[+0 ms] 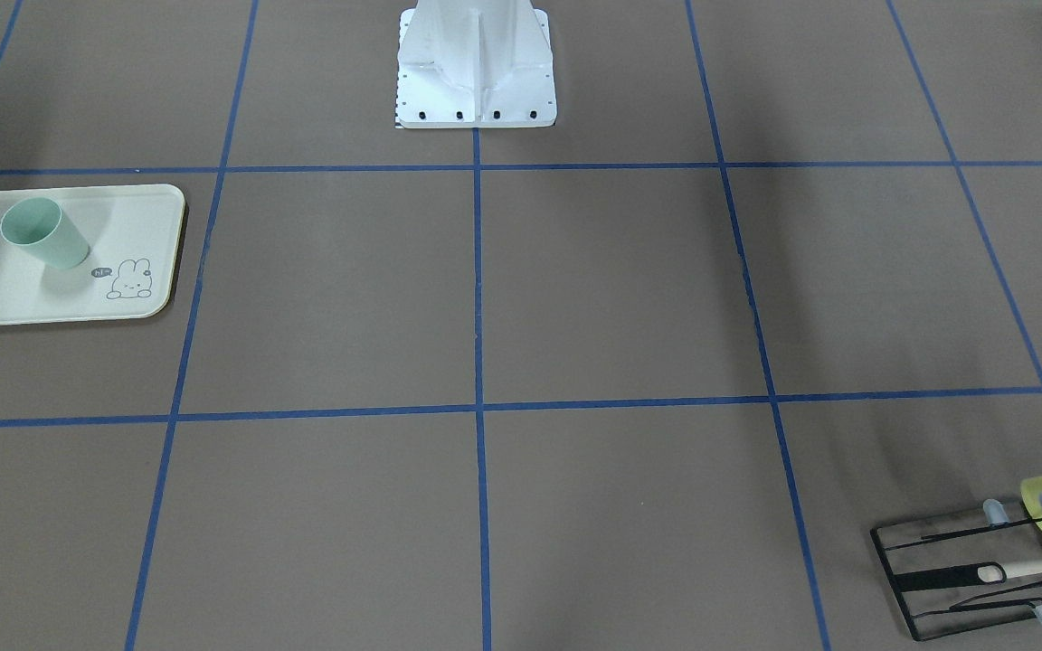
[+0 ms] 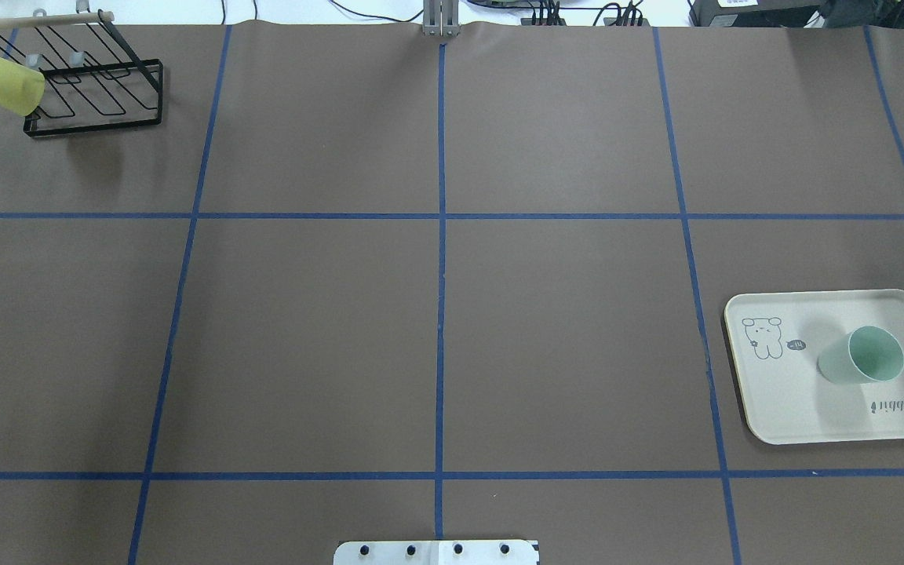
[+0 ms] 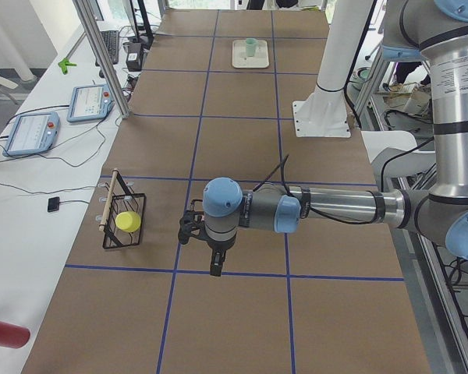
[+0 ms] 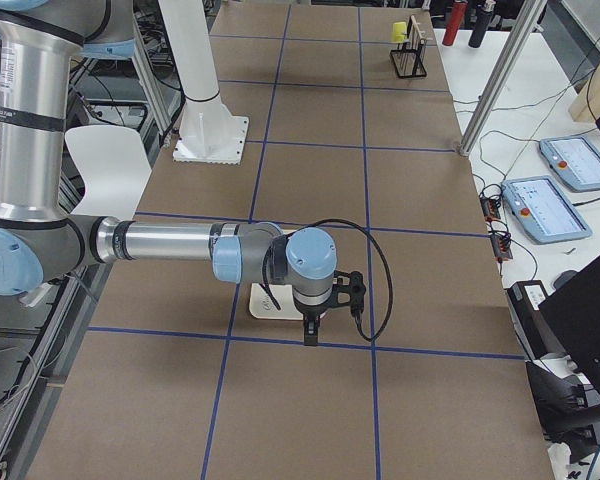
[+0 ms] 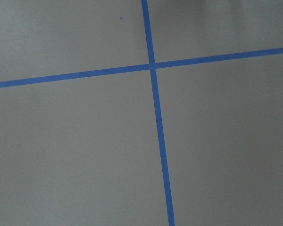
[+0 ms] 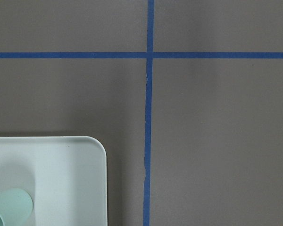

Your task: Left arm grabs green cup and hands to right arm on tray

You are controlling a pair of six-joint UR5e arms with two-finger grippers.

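The green cup [image 2: 862, 357] stands on the tray [image 2: 781, 400], mouth up, toward the 3 o'clock side of it in the overhead view, with the rabbit drawing at the 9 o'clock side. The tray itself lies well in from the table [image 2: 303, 337] edges at about 4 o'clock in that view. Nothing touches the cup.

The left arm [image 3: 335, 209] reaches out level above the table, and the left gripper [image 3: 215, 265] hangs downward, well apart from the tray and nearer to the black wire rack [image 2: 99, 126]. The rack is in the corner at 10 o'clock of the overhead view and carries a yellow-green cup [image 2: 1, 81]. The left wrist camera shows only bare table with blue tape lines.

The right arm [image 4: 170, 242] is also stretched level, and the right gripper [image 4: 311, 335] points down just beside the tray. Its wrist camera sees one corner of the tray and a part of the cup at 7 o'clock.

Both claws appear only in the side views, so I cannot tell if they are wide or narrow. Neither seems to carry anything.

My judgement is that the task is at its end: the cup is already at its goal on the tray, and no step seems to remain except perhaps bringing the arms back
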